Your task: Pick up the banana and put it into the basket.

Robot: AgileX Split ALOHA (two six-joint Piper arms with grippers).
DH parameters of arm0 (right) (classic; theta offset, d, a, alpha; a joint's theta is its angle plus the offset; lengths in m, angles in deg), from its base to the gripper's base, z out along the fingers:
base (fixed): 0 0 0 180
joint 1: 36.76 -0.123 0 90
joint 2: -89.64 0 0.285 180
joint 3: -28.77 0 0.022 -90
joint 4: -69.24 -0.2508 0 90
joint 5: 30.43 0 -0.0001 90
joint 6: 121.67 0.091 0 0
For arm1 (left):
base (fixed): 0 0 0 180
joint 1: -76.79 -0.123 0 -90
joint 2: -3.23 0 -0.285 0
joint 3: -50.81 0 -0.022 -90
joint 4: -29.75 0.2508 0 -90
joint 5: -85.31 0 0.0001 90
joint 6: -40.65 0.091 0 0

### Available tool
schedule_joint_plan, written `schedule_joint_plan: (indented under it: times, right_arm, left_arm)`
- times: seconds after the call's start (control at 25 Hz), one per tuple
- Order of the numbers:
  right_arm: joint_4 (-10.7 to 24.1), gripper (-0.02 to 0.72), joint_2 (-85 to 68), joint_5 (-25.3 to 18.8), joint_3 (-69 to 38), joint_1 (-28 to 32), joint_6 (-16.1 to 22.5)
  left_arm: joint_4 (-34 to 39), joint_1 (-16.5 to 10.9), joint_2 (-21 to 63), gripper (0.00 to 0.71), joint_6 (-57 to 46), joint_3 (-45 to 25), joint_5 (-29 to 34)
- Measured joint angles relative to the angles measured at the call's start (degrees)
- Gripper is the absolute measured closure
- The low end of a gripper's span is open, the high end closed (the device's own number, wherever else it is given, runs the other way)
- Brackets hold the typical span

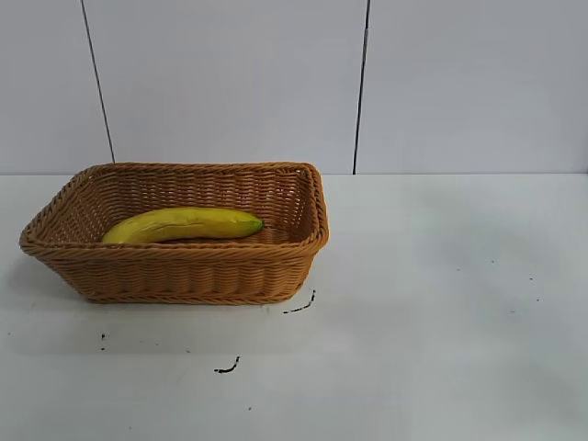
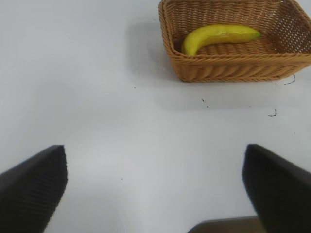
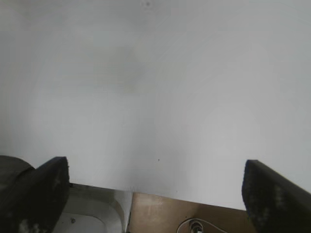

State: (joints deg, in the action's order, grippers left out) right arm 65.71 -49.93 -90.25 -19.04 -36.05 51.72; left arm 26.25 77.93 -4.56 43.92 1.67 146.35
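Observation:
The yellow banana [image 1: 184,223] lies lengthwise inside the tan woven basket [image 1: 184,276] at the table's left. Both also show in the left wrist view, the banana [image 2: 218,36] resting in the basket [image 2: 228,68] far from that arm. My left gripper [image 2: 155,184] is open and empty, pulled back above bare white table. My right gripper [image 3: 155,187] is open and empty, parked over the table's edge. Neither gripper shows in the exterior view.
The white table [image 1: 441,303] has a few small black marks [image 1: 228,367] in front of the basket. The right wrist view shows the table's edge with a brown floor [image 3: 165,213] and a cable below it.

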Motion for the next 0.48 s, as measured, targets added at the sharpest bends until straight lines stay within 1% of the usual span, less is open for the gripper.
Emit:
schedule_joint_plan:
  times: [0.12, 0.28, 0.48]
  right_arm:
    - [0.56, 0.014, -9.46, 1.06, -0.66, 0.00, 0.92]
    - [1.79, 0.014, -19.54, 1.36, -0.84, 0.00, 2.19]
    - [2.89, 0.014, -27.57, 1.36, -0.94, 0.00, 4.09]
  left_arm:
    - [0.00, 0.00, 0.00, 0.015, 0.00, 0.00, 0.00]
    - [0.00, 0.00, 0.00, 0.015, 0.00, 0.00, 0.00]
    - [0.00, 0.00, 0.00, 0.015, 0.00, 0.00, 0.00]
